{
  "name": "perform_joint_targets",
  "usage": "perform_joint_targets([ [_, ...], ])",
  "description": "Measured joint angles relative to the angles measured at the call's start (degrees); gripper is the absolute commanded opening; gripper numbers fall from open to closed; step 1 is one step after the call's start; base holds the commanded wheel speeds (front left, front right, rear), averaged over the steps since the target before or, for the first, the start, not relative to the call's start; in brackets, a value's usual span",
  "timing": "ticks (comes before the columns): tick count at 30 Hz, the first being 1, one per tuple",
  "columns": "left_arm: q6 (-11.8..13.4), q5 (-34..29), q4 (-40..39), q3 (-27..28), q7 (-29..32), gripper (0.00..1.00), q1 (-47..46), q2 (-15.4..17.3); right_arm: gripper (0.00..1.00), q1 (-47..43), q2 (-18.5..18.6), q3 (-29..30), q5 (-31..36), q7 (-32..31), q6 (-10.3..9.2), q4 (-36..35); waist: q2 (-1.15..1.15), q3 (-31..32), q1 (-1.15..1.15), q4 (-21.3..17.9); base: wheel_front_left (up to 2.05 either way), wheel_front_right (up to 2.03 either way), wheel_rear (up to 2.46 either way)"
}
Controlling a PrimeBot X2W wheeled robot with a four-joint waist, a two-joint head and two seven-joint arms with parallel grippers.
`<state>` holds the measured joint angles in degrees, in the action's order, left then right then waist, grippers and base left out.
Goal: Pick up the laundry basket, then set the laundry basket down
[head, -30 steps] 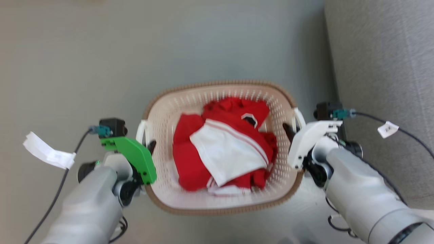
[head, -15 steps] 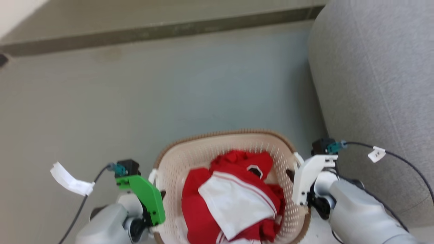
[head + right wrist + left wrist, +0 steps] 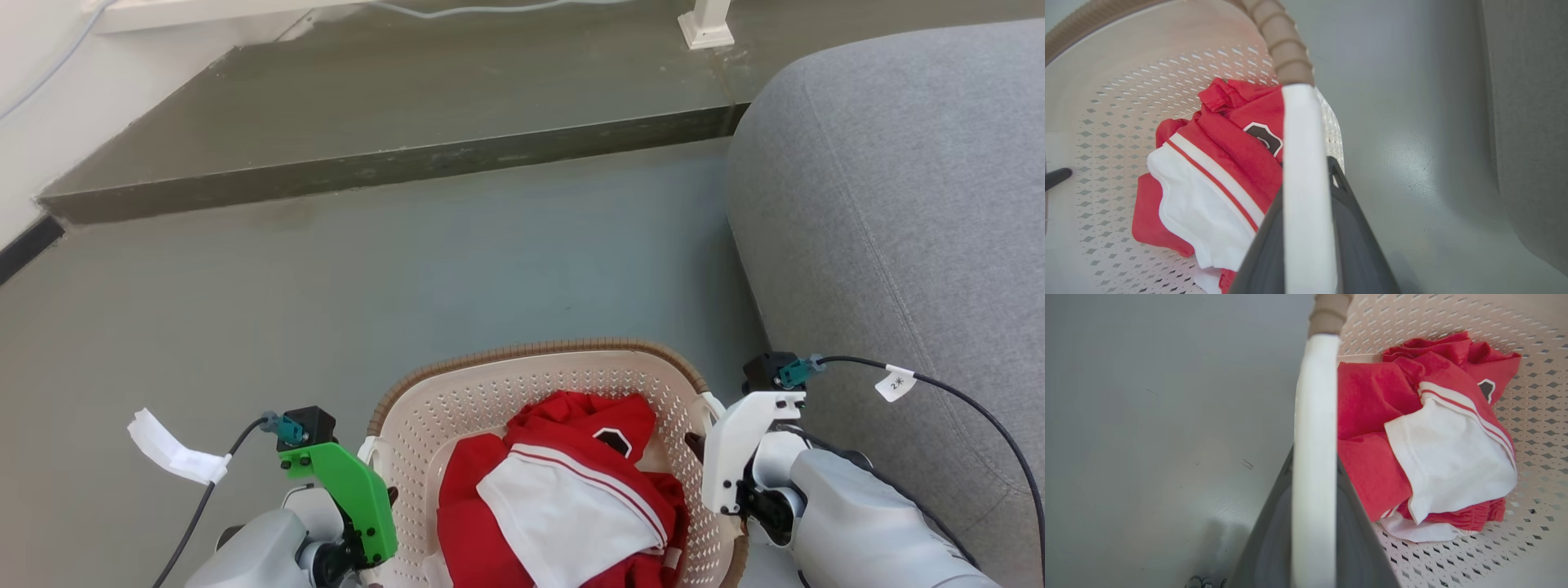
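The laundry basket [image 3: 531, 353], cream-white and perforated with a brown woven-look rim, sits at the bottom middle of the head view between my two arms. Red and white clothes [image 3: 563, 506] lie inside it. My left gripper [image 3: 390, 495], under a green cover, is shut on the basket's left white handle [image 3: 1314, 416]. My right gripper [image 3: 694, 445], under a white cover, is shut on the right white handle [image 3: 1302, 143]. In each wrist view, dark fingers flank the handle, and the basket wall [image 3: 1535, 396] [image 3: 1126, 102] and grey floor show beyond.
A grey fabric sofa [image 3: 898, 204] stands close on the right, next to my right arm. Ahead, a raised dark step [image 3: 367, 155] crosses the floor, with a white furniture leg [image 3: 704, 24] on it. Grey floor [image 3: 408, 286] spreads between step and basket.
The head camera has risen and tilted up, bringing the step and the sofa top into view. Both grippers keep their hold on the basket handles throughout.
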<state>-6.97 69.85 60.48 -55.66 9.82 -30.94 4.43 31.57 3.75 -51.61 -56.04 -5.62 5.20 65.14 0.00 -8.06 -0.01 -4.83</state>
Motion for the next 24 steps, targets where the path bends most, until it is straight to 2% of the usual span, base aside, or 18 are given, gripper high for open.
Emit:
perform_joint_targets([
  [24,0.0,1.01,1.35,-0.82,0.56,0.0,0.0,-0.81,0.0,-0.01,0.05,-1.92,-1.81,-0.56,0.01,0.43,0.0,0.9,0.0,-0.41,0.0,0.0,0.0],
])
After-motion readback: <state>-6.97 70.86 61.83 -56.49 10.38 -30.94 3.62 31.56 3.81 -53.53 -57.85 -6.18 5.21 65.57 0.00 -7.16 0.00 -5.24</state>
